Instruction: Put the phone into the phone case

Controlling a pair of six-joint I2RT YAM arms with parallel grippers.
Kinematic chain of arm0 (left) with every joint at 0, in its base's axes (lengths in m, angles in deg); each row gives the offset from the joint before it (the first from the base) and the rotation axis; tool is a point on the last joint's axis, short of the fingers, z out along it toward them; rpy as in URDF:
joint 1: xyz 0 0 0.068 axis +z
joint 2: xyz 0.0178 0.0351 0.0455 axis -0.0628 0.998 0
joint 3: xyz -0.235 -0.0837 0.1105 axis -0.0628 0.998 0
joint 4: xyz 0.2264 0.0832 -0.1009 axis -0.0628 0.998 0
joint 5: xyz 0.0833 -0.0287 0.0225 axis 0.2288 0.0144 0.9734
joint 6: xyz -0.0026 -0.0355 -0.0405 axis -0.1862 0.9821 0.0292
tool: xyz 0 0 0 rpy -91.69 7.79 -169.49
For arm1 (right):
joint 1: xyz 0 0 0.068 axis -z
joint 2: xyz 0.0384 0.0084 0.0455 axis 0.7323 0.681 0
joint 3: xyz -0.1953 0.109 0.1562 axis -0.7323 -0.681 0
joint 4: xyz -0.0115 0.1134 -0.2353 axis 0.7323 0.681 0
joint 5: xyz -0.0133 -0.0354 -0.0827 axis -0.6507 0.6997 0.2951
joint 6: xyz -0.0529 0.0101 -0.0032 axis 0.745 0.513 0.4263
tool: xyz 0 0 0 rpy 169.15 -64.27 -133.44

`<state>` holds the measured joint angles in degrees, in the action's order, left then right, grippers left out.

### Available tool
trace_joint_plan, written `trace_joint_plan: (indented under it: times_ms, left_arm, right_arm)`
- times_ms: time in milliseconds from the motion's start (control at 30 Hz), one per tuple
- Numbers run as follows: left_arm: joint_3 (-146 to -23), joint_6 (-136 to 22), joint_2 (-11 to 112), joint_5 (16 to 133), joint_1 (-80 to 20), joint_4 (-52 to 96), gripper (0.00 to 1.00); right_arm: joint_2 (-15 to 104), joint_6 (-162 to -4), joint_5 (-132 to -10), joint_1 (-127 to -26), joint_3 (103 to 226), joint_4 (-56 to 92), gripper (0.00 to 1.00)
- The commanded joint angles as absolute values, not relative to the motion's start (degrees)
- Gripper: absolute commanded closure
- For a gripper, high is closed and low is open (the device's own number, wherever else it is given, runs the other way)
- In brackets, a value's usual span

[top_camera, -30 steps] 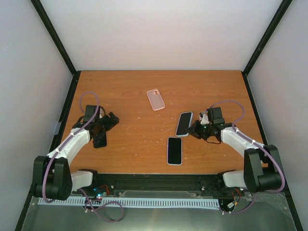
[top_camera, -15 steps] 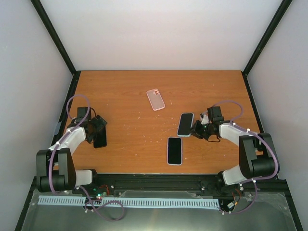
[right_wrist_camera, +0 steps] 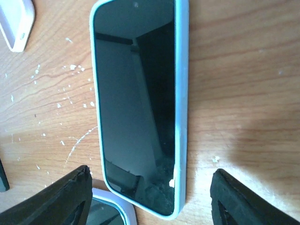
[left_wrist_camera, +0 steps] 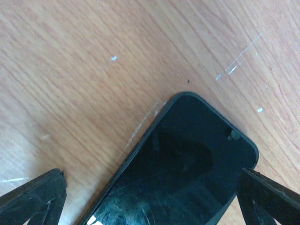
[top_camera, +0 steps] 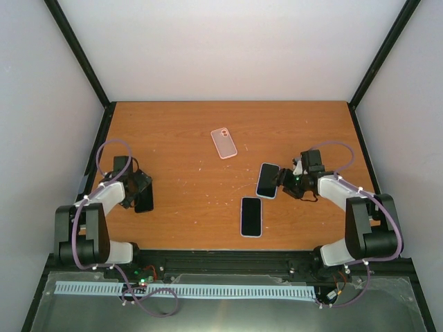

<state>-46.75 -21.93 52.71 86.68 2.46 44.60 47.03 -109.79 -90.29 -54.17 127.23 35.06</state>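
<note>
The left tool is spread wide and low over the counter, with one finger on either side of the bare black phone. That phone lies flat with its screen up. It runs out ahead of the tool on a slant to the right, and its rounded far end is just past the fingertips. I cannot tell whether the right finger touches its edge. From above, this tool sits by the counter's left side, well apart from the other things.

The pink case lies flat, far off to the left tool's right and further out. From the right tool it is ahead and to the left.

A white-rimmed phone lies flat, just behind and left of the right tool. In the wrist view one of its corners shows beside that tool's left finger.

The right tool is also wide and straddles the near end of a blue-cased phone. This phone lies screen up, pointing straight ahead between the fingers, with bare counter showing on both sides.
</note>
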Motion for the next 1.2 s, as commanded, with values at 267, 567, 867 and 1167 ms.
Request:
trace_joint_plan:
  times_ms: [267,567,867,1167]
  left_arm:
    - [-46.8,-23.3,56.5,83.9,3.1,40.8,0.00]
    - [-44.0,-21.1,55.6,74.4,3.1,39.5,0.01]
    - [-41.4,-17.6,54.5,65.2,2.2,37.0,0.01]
    - [-42.6,-14.2,52.7,67.2,1.1,39.2,0.01]
  right_arm:
    - [47.2,-110.4,-89.2,-53.8,132.8,35.3,0.19]
    - [48.4,-111.2,-87.9,-57.4,136.1,32.5,0.25]
    - [56.4,-109.0,-80.0,-66.1,145.2,29.6,0.37]
    - [70.9,-102.8,-72.1,-72.1,159.5,31.9,0.48]
